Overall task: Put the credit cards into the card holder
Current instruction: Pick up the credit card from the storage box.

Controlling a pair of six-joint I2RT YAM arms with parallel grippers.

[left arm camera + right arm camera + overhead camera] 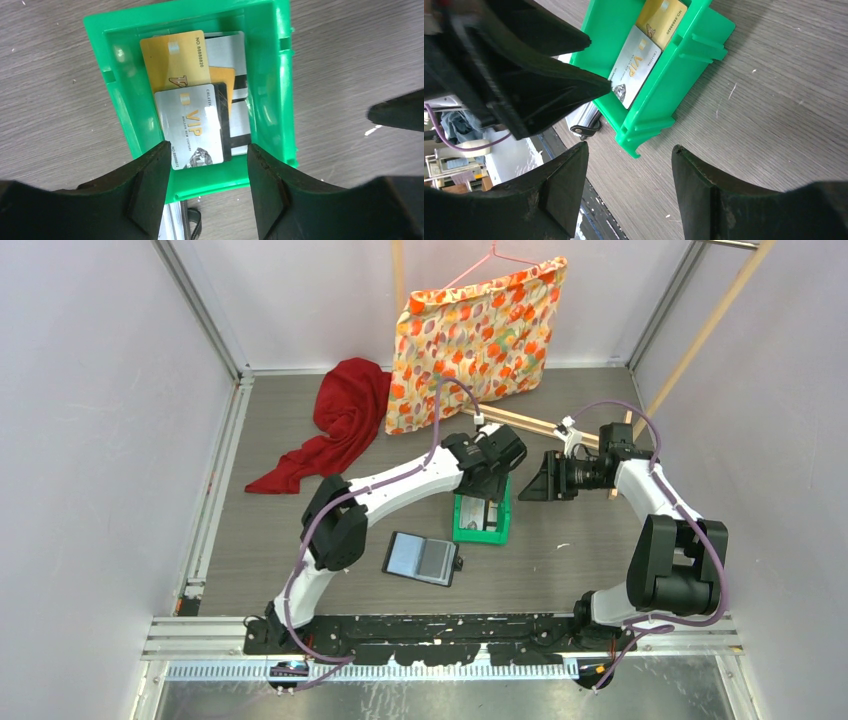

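A green tray [481,530] on the table holds the credit cards. A silver VIP card [192,125] lies on top, partly over a gold card [172,57] and a white card with a black stripe [235,50]. My left gripper [209,147] hovers open over the tray's far end, with nothing between its fingers. The card holder [421,558] lies open on the table just in front of the tray, its greyish pages facing up. My right gripper [533,483] is open to the right of the tray and above the bare table [630,147]. The silver card [634,67] also shows in the right wrist view.
A red cloth [335,420] lies at the back left. A floral fabric bag [470,340] hangs on a hanger at the back, with wooden slats [530,423] beneath it. Walls close off both sides.
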